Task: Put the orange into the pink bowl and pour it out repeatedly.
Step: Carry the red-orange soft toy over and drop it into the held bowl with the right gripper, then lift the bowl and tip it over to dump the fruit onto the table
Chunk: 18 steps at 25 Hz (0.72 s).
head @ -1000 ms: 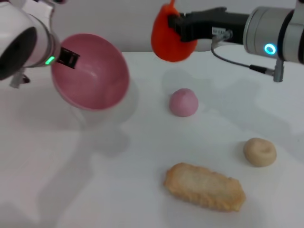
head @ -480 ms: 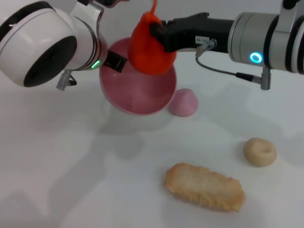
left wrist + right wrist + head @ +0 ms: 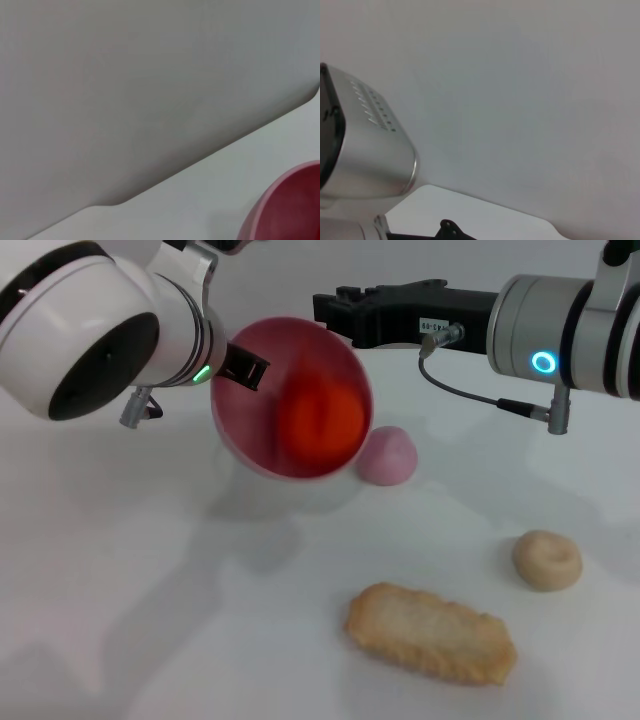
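Note:
The pink bowl (image 3: 250, 440) hangs above the table at the back centre, tilted with its mouth toward me. The orange (image 3: 320, 420) lies inside it, against the lower right wall. My left gripper (image 3: 243, 366) is shut on the bowl's upper left rim. My right gripper (image 3: 332, 310) is open and empty, just above the bowl's far rim, apart from the orange. In the left wrist view only an edge of the bowl (image 3: 295, 210) shows.
A small pale-pink dome (image 3: 388, 455) sits on the white table (image 3: 150, 620), right beside the bowl. A beige round bun (image 3: 546, 559) lies at the right. A long crusty bread (image 3: 432, 633) lies near the front.
My right gripper has let go of the orange, which has dropped into the bowl. Over the second, the left arm brought the bowl rightward under the orange.

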Tool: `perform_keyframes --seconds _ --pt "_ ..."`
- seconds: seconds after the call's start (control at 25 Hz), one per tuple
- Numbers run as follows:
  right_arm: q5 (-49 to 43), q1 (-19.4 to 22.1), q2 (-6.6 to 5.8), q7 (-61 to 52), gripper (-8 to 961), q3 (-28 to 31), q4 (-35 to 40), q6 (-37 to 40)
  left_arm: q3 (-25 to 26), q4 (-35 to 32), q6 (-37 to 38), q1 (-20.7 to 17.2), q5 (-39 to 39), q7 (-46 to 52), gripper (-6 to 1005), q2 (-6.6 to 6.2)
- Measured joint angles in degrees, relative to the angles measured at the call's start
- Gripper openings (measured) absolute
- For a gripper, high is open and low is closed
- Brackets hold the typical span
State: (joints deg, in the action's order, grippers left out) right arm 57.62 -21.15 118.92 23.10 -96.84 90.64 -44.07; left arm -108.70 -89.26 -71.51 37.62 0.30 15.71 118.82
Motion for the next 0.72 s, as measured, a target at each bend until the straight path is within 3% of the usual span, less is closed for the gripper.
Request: perform_keyframes --seconds 0.36,0.48,0.6,0.72 --pt "-3.11 0.43 -0.04 0.71 356 1.45 -0.86 2.87 0.39 0.32 0.99 0.11 0.00 -0.61 44 -0.15" --pt "-9.09 2.75 0.15 5.08 413 3.61 -0.32 10.78 0.13 0.32 1.08 0.12 -0.08 -0.68 44 -0.14" --pt "-11.15 6.63 0.30 9.73 544 5.80 -0.14 19.99 -0.17 0.32 1.50 0.13 -1.44 -1.41 44 -0.08" --pt "-11.30 10.80 0.49 14.73 544 7.66 -0.28 28.48 -0.22 0.32 1.80 0.09 -1.87 -1.54 44 -0.08"
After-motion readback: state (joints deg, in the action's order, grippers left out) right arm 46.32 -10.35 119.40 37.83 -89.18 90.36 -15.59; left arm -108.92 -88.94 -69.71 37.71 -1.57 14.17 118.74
